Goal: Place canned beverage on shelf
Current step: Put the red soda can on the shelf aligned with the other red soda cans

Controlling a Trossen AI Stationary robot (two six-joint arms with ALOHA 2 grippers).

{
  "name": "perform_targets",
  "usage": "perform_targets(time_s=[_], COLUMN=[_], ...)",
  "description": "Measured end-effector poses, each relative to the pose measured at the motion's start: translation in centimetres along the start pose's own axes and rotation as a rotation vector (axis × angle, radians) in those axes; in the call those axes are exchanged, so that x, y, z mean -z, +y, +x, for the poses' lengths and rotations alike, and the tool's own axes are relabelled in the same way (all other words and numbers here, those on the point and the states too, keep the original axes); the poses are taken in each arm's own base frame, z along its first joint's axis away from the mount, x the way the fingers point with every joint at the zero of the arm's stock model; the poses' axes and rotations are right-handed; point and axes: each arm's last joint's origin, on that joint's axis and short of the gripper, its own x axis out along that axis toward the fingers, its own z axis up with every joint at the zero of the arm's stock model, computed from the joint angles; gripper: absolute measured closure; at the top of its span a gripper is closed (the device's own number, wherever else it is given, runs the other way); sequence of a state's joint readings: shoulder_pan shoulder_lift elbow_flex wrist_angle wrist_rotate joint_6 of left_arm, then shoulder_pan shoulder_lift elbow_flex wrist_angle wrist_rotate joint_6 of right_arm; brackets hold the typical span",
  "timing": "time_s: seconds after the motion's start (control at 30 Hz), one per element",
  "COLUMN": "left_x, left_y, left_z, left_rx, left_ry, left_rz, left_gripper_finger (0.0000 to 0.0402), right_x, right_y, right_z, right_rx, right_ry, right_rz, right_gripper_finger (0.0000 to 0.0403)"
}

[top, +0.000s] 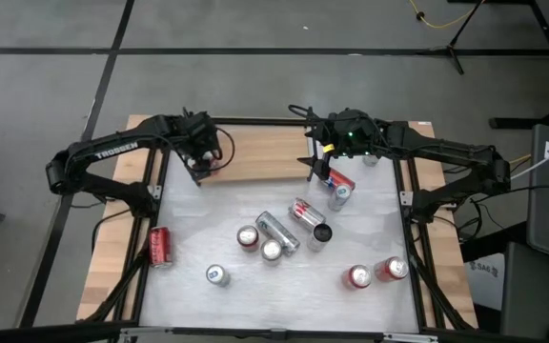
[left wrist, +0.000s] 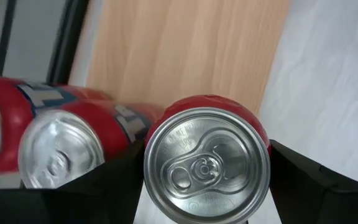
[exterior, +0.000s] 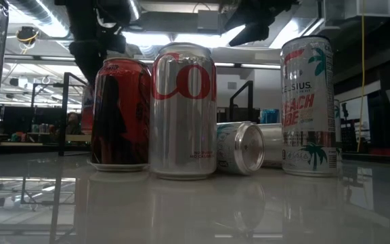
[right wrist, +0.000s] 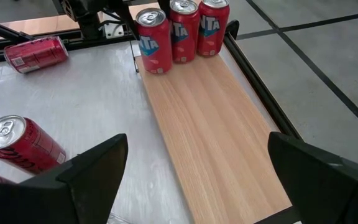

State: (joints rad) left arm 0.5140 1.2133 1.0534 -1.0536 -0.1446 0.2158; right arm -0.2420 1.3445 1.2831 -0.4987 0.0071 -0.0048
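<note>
Right now the left gripper [left wrist: 207,186] sits at the shelf's left end, about 10 o'clock on the table, jaws spread to can width and closed on an upright red aluminium can with a silver pull-tab lid [left wrist: 207,165]; dark fingers [left wrist: 309,180] flank its body on both sides. In the right wrist view that can stands on the shelf board with two more red cans [right wrist: 199,28] just beside it in a row. The light-brown wooden shelf board with thin black rails [top: 265,152] runs along the far edge of the whitish tabletop [top: 189,229], at 12 o'clock. Right gripper [right wrist: 194,180] hangs over the shelf's right end near 1 o'clock, jaws wide apart, holding nothing. Loose cans lie scattered from the centre to 5 o'clock, some upright, some tipped: a red can lying on its side [top: 160,246] at 8 o'clock, a silver can on its side [top: 276,230] at centre. Handling guess: thin-walled aluminium, rigid enough if full, dents if over-squeezed; smooth, so slippery. Cannot tell whether any are full or empty. Grip mid-body across the diameter, upright ones first; tipped cans will likely roll, so approach square to the axis.
</note>
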Motion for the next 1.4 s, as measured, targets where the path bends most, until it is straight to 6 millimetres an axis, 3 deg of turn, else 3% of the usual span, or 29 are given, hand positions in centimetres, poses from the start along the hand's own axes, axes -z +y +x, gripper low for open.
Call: perform_targets(time_s=[0.17,0.47,1.03,1.4], left_x=[0.1,0.1,0.0,-1.1], left_y=[0.0,0.0,0.1,0.6], left_z=[0.0,0.0,-0.1,-2.2], left_rx=[-0.005,-0.008,-0.012,-0.028], left_ry=[0.014,0.013,0.008,-0.075], left_rz=[-0.002,-0.003,-0.005,-0.017], left_gripper_finger=[0.0133,0.0086,0.008,0.008], right_x=[0.0,0.0,0.0,0.0], right_y=[0.0,0.0,0.0,0.0], right_z=[0.0,0.0,0.0,0.0], right_rx=[0.0,0.0,0.0,0.0], right_ry=[0.0,0.0,0.0,0.0], right_rz=[0.0,0.0,0.0,0.0], right_gripper_finger=[0.0024,0.0024,0.0024,0.0024])
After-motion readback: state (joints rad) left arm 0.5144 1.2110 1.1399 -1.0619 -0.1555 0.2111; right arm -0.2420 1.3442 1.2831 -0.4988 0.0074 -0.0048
